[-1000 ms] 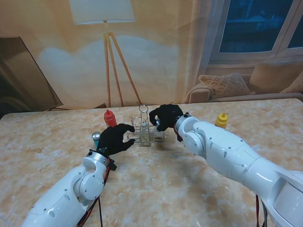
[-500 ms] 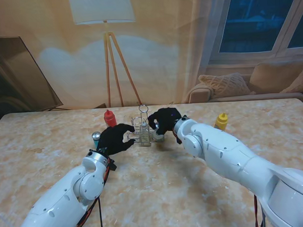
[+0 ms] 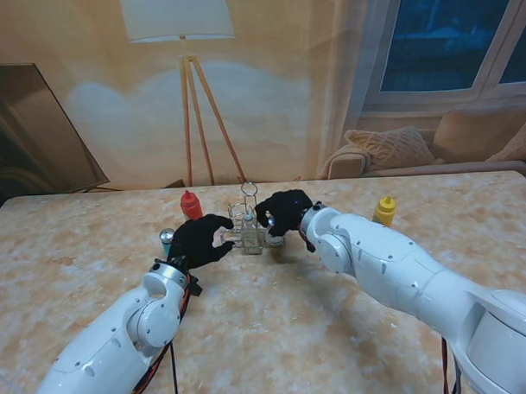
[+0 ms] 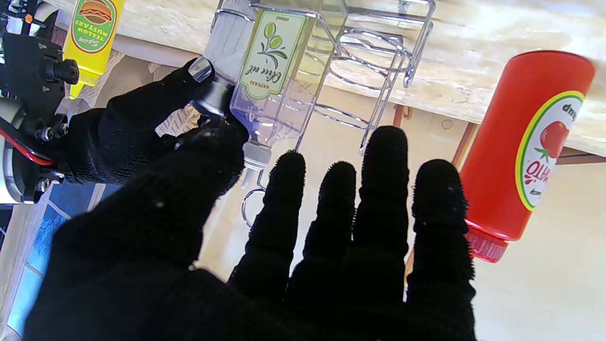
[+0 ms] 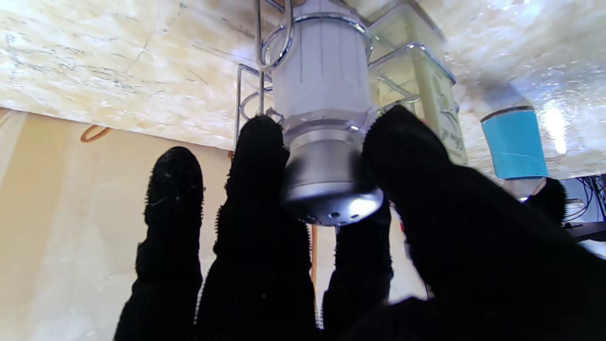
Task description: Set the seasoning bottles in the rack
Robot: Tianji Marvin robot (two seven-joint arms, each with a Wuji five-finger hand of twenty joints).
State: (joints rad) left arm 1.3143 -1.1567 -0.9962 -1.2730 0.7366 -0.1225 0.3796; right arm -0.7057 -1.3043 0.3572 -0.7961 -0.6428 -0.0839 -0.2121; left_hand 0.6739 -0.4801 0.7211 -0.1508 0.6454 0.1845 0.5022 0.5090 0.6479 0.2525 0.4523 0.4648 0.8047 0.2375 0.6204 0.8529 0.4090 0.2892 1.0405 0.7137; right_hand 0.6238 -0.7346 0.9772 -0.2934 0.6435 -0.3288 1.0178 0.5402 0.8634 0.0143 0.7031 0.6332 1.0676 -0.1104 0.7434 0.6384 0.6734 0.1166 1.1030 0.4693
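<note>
In right wrist view, shaker (image 5: 324, 156) in rack (image 5: 265, 52).

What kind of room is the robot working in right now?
Probably a living room, or a set dressed as one: a tripod floor lamp stands behind the marble-look table, a cushioned sofa sits under a window, with darkness outside.

Right hand (image 5: 331, 265) pinching silver-capped shaker (image 5: 324, 137) seated in wire rack (image 5: 265, 61), olive oil bottle (image 5: 438, 109) alongside, marbled surface (image 5: 118, 71)
</note>
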